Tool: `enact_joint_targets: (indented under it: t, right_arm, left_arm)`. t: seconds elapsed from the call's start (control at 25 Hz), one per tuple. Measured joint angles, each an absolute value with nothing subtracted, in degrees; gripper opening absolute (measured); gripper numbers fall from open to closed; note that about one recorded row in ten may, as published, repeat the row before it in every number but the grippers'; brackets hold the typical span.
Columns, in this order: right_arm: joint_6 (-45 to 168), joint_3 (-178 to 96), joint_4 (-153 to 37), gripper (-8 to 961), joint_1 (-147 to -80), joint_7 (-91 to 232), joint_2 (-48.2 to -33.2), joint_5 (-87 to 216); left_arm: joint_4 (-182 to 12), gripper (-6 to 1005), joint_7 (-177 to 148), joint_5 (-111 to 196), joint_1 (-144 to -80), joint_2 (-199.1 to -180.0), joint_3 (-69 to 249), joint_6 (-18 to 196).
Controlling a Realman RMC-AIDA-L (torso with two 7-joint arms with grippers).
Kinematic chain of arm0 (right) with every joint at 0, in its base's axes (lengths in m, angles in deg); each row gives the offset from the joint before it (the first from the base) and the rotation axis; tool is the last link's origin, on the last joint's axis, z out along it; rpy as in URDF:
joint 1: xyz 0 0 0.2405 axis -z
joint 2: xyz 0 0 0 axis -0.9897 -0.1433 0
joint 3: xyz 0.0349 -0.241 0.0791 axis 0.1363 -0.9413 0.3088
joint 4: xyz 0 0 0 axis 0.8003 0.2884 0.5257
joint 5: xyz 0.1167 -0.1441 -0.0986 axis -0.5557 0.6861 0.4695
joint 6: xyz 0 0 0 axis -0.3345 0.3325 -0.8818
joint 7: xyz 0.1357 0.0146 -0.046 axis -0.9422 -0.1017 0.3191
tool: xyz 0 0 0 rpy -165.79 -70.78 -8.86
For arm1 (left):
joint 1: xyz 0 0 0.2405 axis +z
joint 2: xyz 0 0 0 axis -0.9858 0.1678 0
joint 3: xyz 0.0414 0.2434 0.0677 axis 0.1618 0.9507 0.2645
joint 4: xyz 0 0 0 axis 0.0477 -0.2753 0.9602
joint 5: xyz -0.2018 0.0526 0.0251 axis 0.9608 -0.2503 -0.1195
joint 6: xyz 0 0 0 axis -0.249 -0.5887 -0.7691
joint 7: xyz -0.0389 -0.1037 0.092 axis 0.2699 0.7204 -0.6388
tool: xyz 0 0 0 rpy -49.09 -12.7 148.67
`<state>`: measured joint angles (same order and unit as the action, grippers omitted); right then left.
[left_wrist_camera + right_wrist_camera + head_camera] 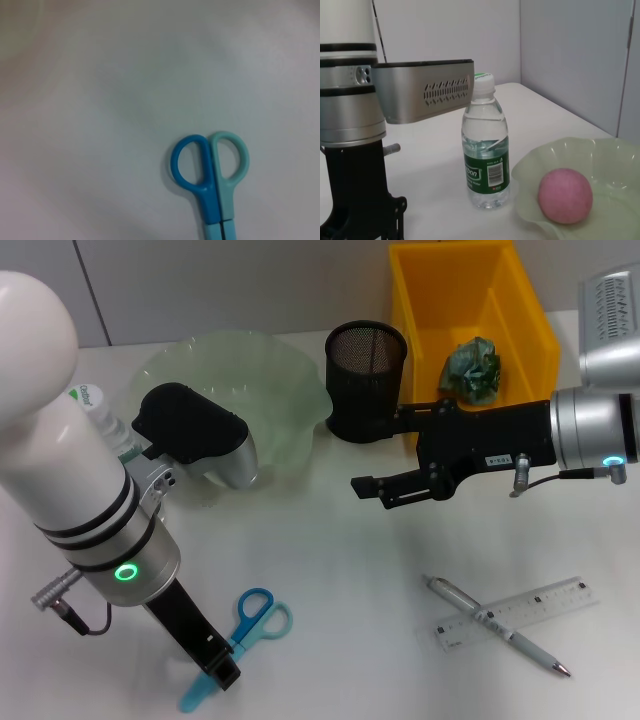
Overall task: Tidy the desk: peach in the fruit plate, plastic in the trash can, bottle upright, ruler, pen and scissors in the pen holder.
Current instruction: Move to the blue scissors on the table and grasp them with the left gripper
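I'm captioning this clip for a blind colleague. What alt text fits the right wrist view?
A pink peach lies in a pale green fruit plate on a white desk. Beside the plate stands an upright water bottle with a green label and white cap. The robot's left arm fills the other side.

pen holder [366,380] mouth: unobstructed | flanked closely: fruit plate [235,390], yellow bin [470,330]

Bottle [485,152] label carries a barcode; wording seems unreadable.
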<state>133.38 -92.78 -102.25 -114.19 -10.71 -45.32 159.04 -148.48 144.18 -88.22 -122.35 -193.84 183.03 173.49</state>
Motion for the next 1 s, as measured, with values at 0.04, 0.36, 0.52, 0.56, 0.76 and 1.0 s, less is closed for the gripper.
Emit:
enact_joint_targets:
  t: [0.04,0.36,0.52,0.56,0.76,1.0]
  right_arm:
    - [133.38,-92.74,-102.25,819,-114.21,-10.71,-45.32,159.05]
    - [133.37,-92.67,-102.25,819,-114.28,-10.71,-45.32,159.10]
    - [133.38,-92.60,-102.25,819,-114.28,-10.71,-45.32,159.10]
    - [133.37,-92.58,-102.25,819,-114.28,-10.71,-45.32,159.10]
    - [133.38,-92.59,-102.25,819,-114.28,-10.71,-45.37,159.10]
    - [133.38,-92.61,-102.25,818,-114.28,-10.71,-45.41,159.10]
  left_arm:
    - [-148.48,440,144.18,-88.24,-122.35,-193.84,183.05,173.43]
    - [-148.39,433,144.09,-88.36,-122.36,-193.84,183.24,173.26]
    - [-148.40,429,144.09,-88.29,-122.37,-193.84,183.27,173.15]
    - [-148.39,428,144.08,-88.26,-122.38,-193.84,183.27,173.08]
    - [-148.39,424,143.81,-88.23,-122.41,-193.84,183.27,172.89]
    - [-148.40,397,143.39,-88.22,-122.47,-193.84,183.41,172.88]
